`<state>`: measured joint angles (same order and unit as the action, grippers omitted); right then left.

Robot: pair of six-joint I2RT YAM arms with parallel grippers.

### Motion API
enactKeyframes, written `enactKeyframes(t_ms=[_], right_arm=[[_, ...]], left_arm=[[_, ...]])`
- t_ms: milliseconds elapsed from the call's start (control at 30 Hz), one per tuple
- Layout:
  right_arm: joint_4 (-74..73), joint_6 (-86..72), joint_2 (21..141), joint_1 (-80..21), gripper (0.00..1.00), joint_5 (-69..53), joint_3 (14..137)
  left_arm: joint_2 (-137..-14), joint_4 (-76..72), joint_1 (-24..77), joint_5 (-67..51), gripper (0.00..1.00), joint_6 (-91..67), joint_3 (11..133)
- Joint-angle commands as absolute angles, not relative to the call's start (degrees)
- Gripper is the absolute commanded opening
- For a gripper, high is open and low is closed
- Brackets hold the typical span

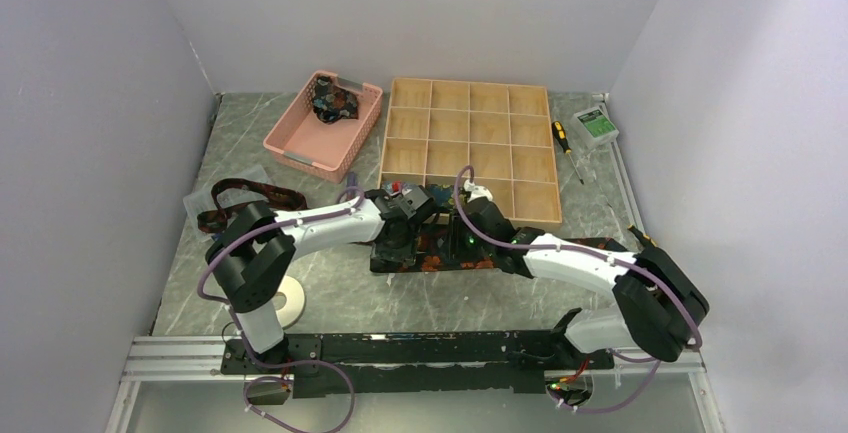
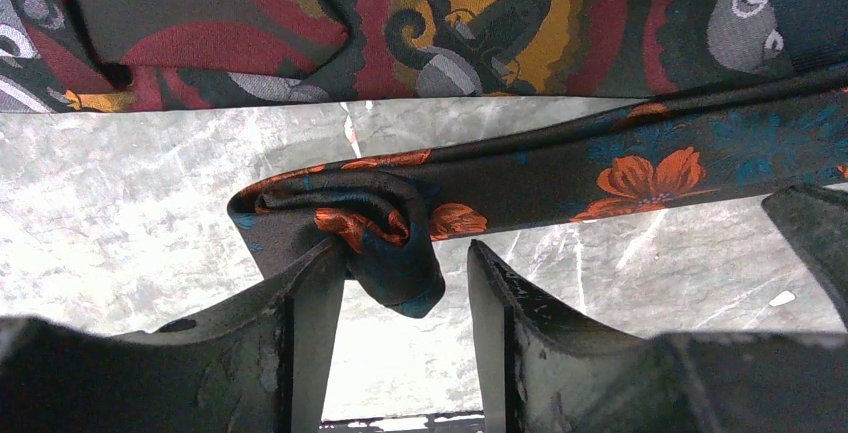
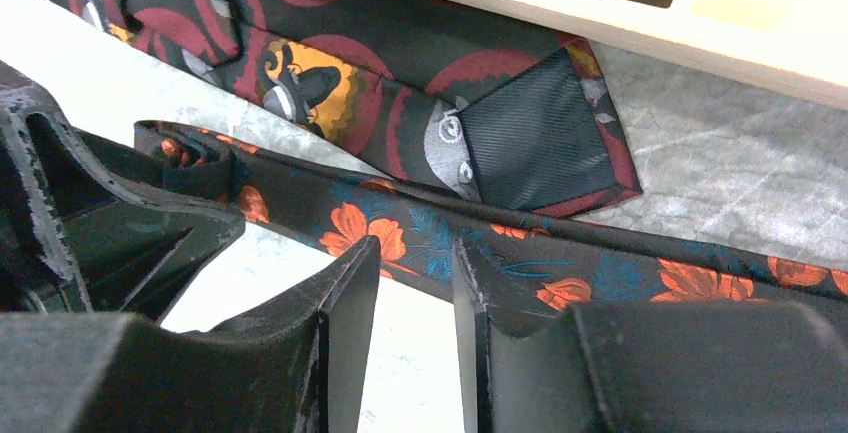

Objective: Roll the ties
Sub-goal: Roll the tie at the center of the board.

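A navy tie with orange flowers (image 2: 640, 168) lies across the marble table, its left end folded into a small loose roll (image 2: 375, 223). My left gripper (image 2: 400, 278) is open around that roll: the fabric rests against the left finger (image 2: 315, 293) and stands apart from the right one. My right gripper (image 3: 412, 268) is open and empty, its tips at the near edge of the same tie (image 3: 420, 228). Just behind lies a second tie (image 3: 330, 83), dark with red circles and orange patches. In the top view both grippers (image 1: 398, 236) (image 1: 470, 225) meet over the ties (image 1: 440, 258).
A wooden grid tray (image 1: 470, 148) stands right behind the ties. A pink basket (image 1: 300, 143) holding a crumpled tie is at the back left. A maroon tie (image 1: 240, 201) lies at the left, a white tape ring (image 1: 295, 298) beside the left arm, and a screwdriver (image 1: 566, 145) at the right.
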<state>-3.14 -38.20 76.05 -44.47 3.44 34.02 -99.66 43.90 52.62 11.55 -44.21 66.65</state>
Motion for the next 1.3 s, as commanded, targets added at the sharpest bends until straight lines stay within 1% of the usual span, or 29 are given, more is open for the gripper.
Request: enactKeyframes(t_ms=[0,67,167,467,567,667,733,833,933,1067,1267], right_arm=[[1.5,-36.3,74.6,-43.4,0.40,-3.6,33.6],[3.4,-37.2,75.6,-43.0,0.45,-8.6,34.2],[5.8,-39.1,76.8,-42.8,0.50,-12.7,34.5],[8.1,-41.9,77.3,-41.1,0.52,-16.5,34.5],[9.2,-42.7,78.4,-41.4,0.53,-18.9,35.7],[8.2,-42.5,81.4,-43.6,0.57,-19.9,38.6],[6.9,-42.2,83.8,-45.1,0.59,-19.9,41.6],[6.4,-42.5,86.7,-46.1,0.59,-19.7,43.9],[7.1,-43.4,88.6,-46.2,0.60,-19.8,45.3],[8.5,-45.0,92.3,-46.4,0.59,-21.2,47.5],[9.3,-46.9,96.8,-46.6,0.56,-22.8,49.3]], left_arm=[[-96.3,43.2,52.9,10.6,0.54,-44.5,67.4],[-95.1,43.0,52.8,10.8,0.55,-44.8,67.1],[-93.1,42.6,52.9,10.7,0.57,-45.3,66.2],[-85.0,44.0,52.9,12.4,0.61,-47.5,62.6],[-80.2,44.6,52.9,15.4,0.62,-49.5,60.0],[-73.3,42.3,50.9,18.1,0.64,-52.0,54.3],[-67.6,37.7,47.2,16.2,0.65,-52.3,48.9],[-57.7,27.8,38.7,7.3,0.66,-51.7,39.8],[-51.6,21.0,32.3,0.9,0.67,-51.8,32.8],[-50.2,15.1,26.9,-5.8,0.67,-51.7,28.1],[-53.9,8.9,22.9,-11.6,0.66,-52.1,24.7]])
